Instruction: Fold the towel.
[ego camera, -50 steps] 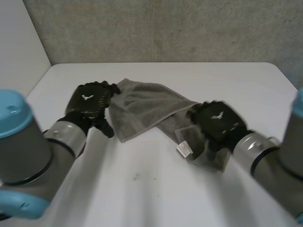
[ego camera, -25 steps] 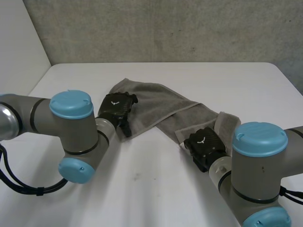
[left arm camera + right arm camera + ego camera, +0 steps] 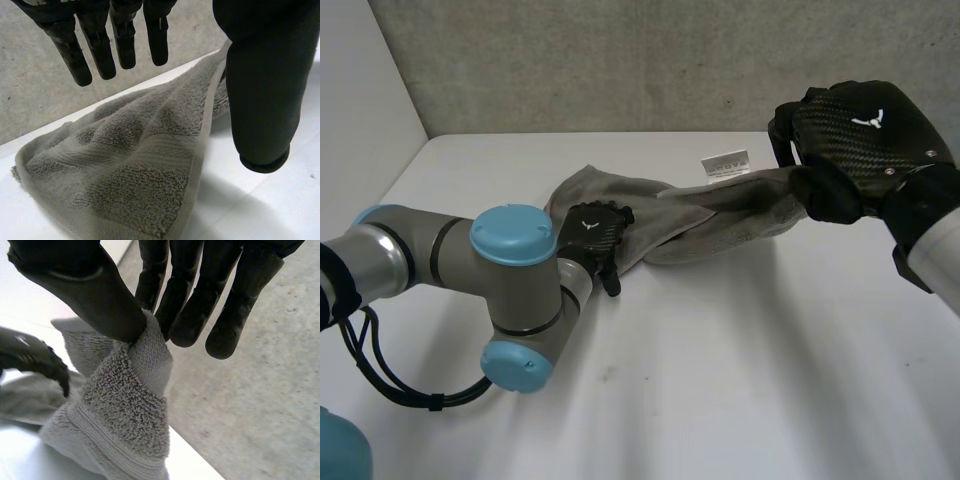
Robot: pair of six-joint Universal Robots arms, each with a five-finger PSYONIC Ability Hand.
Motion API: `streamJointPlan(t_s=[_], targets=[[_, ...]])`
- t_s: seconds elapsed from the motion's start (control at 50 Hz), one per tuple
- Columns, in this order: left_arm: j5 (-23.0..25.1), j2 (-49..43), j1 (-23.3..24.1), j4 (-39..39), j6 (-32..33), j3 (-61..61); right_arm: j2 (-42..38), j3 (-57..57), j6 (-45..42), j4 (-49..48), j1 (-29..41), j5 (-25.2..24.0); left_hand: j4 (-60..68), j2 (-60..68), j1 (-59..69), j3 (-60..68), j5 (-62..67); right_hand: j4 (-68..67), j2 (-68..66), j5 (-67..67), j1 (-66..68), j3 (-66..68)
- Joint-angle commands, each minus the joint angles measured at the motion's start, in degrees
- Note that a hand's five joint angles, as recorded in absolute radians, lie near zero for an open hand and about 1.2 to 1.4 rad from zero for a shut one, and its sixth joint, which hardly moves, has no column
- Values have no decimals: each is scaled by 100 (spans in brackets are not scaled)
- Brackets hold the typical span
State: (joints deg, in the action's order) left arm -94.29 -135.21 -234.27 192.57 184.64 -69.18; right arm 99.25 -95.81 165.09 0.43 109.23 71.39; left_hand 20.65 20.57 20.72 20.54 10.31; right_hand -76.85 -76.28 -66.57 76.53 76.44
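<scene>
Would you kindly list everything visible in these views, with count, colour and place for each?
wall: one, grey, at the back
table: one, white, in front of the wall
towel: one, grey, partly on the table, one end raised off it
label: one, white, on the towel's raised edge
left arm: one, grey with light-blue caps, over the table's near left
right arm: one, grey, at the right
left hand: one, black, fingers straight, at the towel's end on the table
right hand: one, black, pinching the towel's raised end between thumb and fingers
</scene>
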Motion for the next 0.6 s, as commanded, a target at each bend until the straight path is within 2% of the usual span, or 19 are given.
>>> streamJointPlan(t_s=[0.02,0.24,0.26,0.28,0.32,0.34,0.38,0.42,0.54,0.6], targets=[[-133,-181,22,0,2,211,252,185,593,467,-78,-424,218,226,211,229,252,-315,-372,-343,347,356],[-195,-577,22,0,28,405,683,273,665,476,-95,-556,571,579,564,582,605,-315,-372,-343,347,356],[-221,-620,22,-9,37,431,683,273,664,476,-121,-556,1154,1162,1147,1165,1188,-315,-372,-343,347,356],[-221,-621,22,-9,37,431,683,273,664,476,-122,-556,1160,1168,1153,1171,1194,-315,-372,-343,347,356],[-273,-647,22,-9,63,431,683,273,656,476,-148,-556,3118,3126,3111,3129,3152,-315,-372,-343,347,356],[-274,-647,22,-9,64,431,674,264,647,476,-174,-556,3128,3136,3121,3139,3162,-315,-372,-343,347,356],[-291,-612,13,0,160,405,639,264,629,476,-192,-556,4535,4543,4529,4546,4570,-315,-372,-343,347,356],[-291,-568,13,9,212,388,578,238,612,467,-279,-574,4907,4915,4901,4918,4942,-315,-372,-343,347,356],[-291,-269,-5,0,336,335,419,238,594,458,-508,-583,4877,4885,4871,4888,4912,-315,-372,-343,347,356],[-282,-14,-14,0,354,185,209,255,577,458,-728,-591,4306,4313,4299,4317,4340,-315,-372,-343,347,356]])
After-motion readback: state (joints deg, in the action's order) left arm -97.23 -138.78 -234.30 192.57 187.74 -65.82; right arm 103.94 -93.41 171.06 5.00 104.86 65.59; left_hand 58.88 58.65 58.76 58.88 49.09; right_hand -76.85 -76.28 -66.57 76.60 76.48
